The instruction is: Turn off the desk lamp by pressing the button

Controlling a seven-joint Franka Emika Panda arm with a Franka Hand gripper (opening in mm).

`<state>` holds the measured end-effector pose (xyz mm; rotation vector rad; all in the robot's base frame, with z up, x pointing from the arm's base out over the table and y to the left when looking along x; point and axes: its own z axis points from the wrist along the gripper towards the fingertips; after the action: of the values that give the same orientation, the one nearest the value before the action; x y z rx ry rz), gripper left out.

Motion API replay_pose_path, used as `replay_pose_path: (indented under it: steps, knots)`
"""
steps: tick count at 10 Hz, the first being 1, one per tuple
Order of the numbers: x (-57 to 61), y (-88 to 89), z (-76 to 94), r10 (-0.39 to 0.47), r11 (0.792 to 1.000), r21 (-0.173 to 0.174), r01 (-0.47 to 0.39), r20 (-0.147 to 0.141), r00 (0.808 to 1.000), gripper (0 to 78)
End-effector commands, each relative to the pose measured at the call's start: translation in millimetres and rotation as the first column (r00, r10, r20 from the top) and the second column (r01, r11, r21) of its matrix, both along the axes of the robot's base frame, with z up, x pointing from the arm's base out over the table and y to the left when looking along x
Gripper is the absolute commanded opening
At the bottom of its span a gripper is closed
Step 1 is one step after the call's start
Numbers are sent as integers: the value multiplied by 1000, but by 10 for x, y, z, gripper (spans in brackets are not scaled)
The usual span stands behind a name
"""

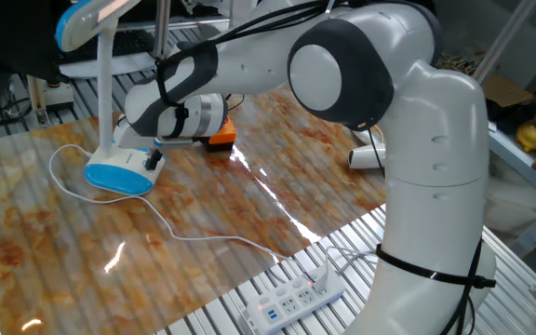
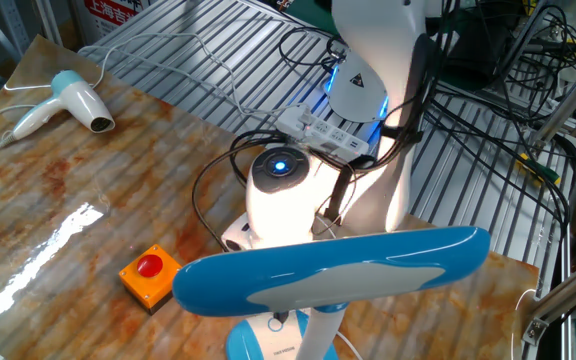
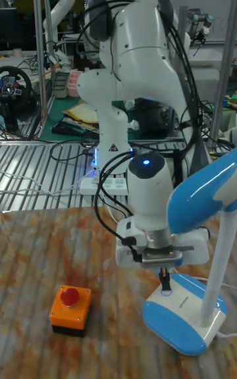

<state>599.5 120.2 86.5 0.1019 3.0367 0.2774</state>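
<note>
The tall desk lamp with oval blue-and-white base (image 1: 119, 172) stands near the far left edge of the marbled orange desk (image 1: 249, 205); its slim white neck rises upright and its blue-backed head (image 2: 333, 270) runs level. The white arm's gripper (image 3: 164, 281) hangs fingertips down over the base's white top, where the button is in sight. The jaws are shut. The orange box with red push-button (image 3: 70, 310) sits beside it.
</note>
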Motion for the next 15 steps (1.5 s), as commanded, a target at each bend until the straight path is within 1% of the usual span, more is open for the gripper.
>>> replay_pose_path:
  steps: [1,3,4,5,7,8,9,12,13,14,15]
  knots:
    - [-34,21,-53,-1,1000,-3,1,-17,1000,0]
    - [-22,20,-54,-3,1000,-1,3,-12,1000,0]
    - [-2,13,-28,-3,1000,-1,3,-9,1000,0]
    - [28,6,-6,-1,1000,-2,1,-13,1000,0]
    - [56,2,3,3,1000,-2,-4,-25,1000,0]
    - [65,5,-16,5,1000,-2,-5,-42,999,0]
    - [70,10,-42,7,1000,-2,-7,-49,999,0]
    - [83,21,-105,8,1000,-2,-8,-60,998,0]
    - [84,22,-111,8,1000,-2,-8,-67,998,0]
    - [87,23,-121,7,1000,-2,-7,-80,997,0]
    - [88,25,-128,8,1000,-1,-8,-82,997,0]
